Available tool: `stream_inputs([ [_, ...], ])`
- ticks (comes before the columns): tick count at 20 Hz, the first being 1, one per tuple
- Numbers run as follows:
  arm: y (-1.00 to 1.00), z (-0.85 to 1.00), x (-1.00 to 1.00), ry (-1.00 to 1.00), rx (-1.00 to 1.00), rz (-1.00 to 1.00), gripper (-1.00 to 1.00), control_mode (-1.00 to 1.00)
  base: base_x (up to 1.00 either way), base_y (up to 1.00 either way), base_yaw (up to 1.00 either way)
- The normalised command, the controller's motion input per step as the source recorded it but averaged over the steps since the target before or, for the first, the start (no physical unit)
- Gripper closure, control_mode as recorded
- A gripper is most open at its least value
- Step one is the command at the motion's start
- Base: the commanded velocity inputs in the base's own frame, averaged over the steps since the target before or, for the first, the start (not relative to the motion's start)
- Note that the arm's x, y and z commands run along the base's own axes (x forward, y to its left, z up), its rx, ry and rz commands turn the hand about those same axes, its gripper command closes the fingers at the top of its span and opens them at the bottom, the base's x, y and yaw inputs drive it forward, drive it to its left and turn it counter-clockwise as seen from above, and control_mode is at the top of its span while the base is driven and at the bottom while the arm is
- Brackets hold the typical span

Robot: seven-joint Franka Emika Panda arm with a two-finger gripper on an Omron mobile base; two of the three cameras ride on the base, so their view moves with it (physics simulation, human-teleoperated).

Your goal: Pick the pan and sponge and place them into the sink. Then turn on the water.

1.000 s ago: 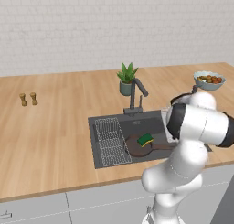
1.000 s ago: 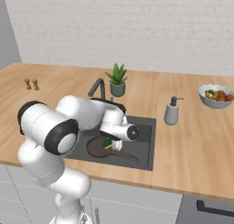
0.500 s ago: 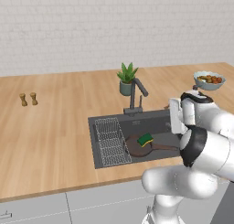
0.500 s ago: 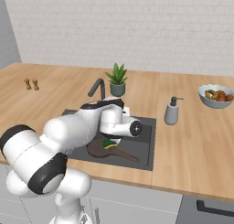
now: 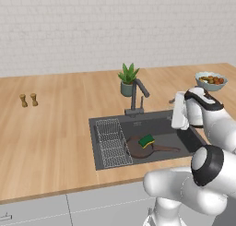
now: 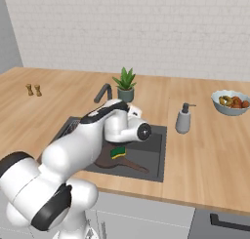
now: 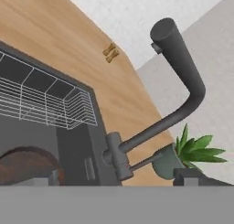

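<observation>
The dark pan lies on the floor of the sink, its handle pointing right. On the pan rests the green and yellow sponge. From the right base view the pan and sponge sit partly behind my forearm. My gripper is open and holds nothing. It hangs over the sink's right side, level with the dark faucet, whose thin lever sticks out between my fingertips' line of sight. A brown edge of the pan lies below. No water falls from the spout.
A wire rack fills the sink's left part. A potted plant stands behind the faucet. A soap dispenser and a fruit bowl sit to the right, two small shakers far left.
The arm's elbow has swung out toward the camera side and the hand has lifted a little from the basin, turning to face the faucet. Pan and sponge have not moved.
</observation>
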Motion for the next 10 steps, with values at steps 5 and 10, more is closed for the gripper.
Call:
stream_inputs([
  [5, 0.0, 0.04, 0.0, 0.09, 0.28, -0.17, -1.0, -1.0, 0.0, 0.0, 0.0],
  [10, 0.0, 0.0, 0.0, 0.15, 0.29, -0.12, -1.0, -1.0, 0.0, 0.0, 0.0],
])
